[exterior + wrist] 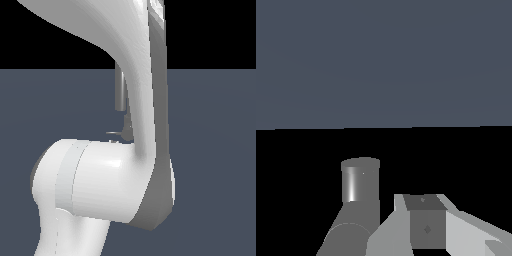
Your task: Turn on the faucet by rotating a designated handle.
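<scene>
In the exterior view my white arm (pixel 145 100) covers most of the scene. Behind it a slim grey upright tube of the faucet (pixel 120 90) shows, with a darker base part (pixel 128 126) below it. The handle (pixel 114 133), a thin light-grey rod, sticks out sideways from the base toward the exterior view's left. The gripper is hidden behind the arm there. In the wrist view a grey metallic tube of the faucet (pixel 360 186) stands close by, next to blocky grey parts (pixel 426 226) at the picture's edge. I cannot tell if these are my fingers or how they stand.
The ground is a flat dark blue-grey surface (pixel 215 150) with black beyond it. My arm's large elbow joint (pixel 95 180) fills the near part of the exterior view.
</scene>
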`<control>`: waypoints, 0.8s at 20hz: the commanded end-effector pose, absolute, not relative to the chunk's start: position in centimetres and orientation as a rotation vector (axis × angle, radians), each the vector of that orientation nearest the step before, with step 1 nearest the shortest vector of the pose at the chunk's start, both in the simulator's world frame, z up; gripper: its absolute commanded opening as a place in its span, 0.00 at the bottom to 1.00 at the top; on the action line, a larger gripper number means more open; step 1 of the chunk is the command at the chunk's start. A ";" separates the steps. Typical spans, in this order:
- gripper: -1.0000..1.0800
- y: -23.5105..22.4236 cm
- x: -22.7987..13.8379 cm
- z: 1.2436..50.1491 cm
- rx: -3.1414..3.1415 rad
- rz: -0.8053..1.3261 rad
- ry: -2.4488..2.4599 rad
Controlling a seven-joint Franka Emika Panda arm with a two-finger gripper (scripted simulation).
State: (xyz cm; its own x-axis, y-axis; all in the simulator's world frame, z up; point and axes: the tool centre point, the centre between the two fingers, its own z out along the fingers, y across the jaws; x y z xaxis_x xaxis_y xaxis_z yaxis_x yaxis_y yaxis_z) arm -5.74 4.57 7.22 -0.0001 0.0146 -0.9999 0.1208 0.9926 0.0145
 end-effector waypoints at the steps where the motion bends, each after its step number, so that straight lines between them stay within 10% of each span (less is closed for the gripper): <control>1: 0.00 4.4 -5.6 7.0 0.086 -0.085 1.569; 16: 0.00 4.4 -5.5 7.0 0.083 -0.085 1.569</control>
